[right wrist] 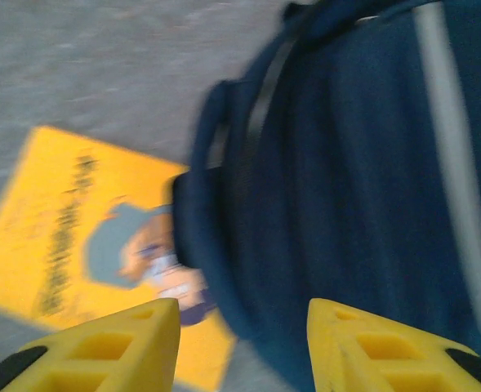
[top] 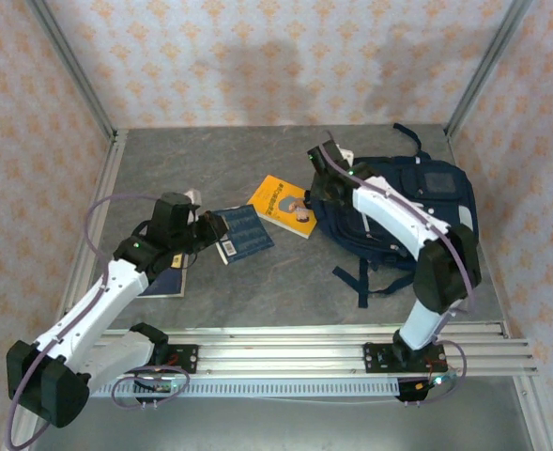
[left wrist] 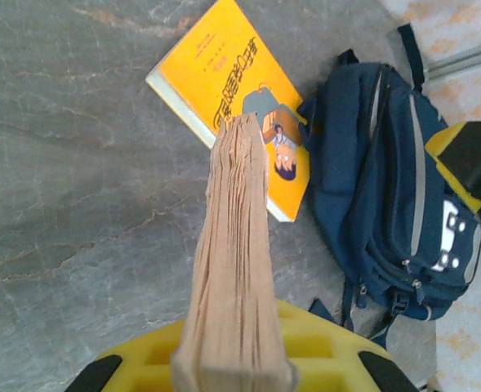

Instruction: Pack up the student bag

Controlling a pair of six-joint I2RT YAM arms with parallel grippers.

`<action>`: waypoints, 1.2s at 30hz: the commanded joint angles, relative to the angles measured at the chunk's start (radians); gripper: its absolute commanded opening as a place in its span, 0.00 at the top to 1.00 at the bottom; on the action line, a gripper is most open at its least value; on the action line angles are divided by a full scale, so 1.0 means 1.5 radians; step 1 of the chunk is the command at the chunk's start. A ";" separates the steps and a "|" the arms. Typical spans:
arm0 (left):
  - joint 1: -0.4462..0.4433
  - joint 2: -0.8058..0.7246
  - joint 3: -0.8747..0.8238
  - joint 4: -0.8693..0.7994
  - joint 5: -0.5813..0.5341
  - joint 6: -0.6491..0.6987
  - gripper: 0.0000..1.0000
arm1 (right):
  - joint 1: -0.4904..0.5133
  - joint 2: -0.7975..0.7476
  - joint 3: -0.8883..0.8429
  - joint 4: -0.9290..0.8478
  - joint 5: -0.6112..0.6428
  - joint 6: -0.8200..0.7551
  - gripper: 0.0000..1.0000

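Nearest to us, the left fingers are clamping a blue book, holding it above the desk with its page edges turned to the wrist camera. A second dark book is lying under that arm. Further out, a yellow book is lying flat. Just beyond it, the student bag is lying on the far right of the desk, its left edge touching or lapping the yellow book's corner and its straps trailing toward us. The right fingers are hovering apart over that edge, gripping nothing. We are judging the bag to be soft and floppy, likely sagging and folding instead of lifting as one piece, though its fabric should not be slipping in a pinch. We are favouring the carry loop or a fold of cloth beside the zip as the place to take hold, keeping the mouth raised for the book. We are not managing to tell whether the zip is open.
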 commanded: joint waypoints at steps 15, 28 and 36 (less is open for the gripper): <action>0.016 0.030 0.029 0.009 0.065 0.047 1.00 | -0.070 0.229 0.184 -0.174 0.187 -0.128 0.28; 0.021 0.038 0.033 0.015 0.077 0.041 1.00 | -0.134 0.096 0.050 -0.037 -0.143 -0.200 1.00; 0.021 0.038 0.078 -0.020 0.069 0.062 1.00 | -0.135 -0.104 -0.058 0.068 -0.266 -0.306 1.00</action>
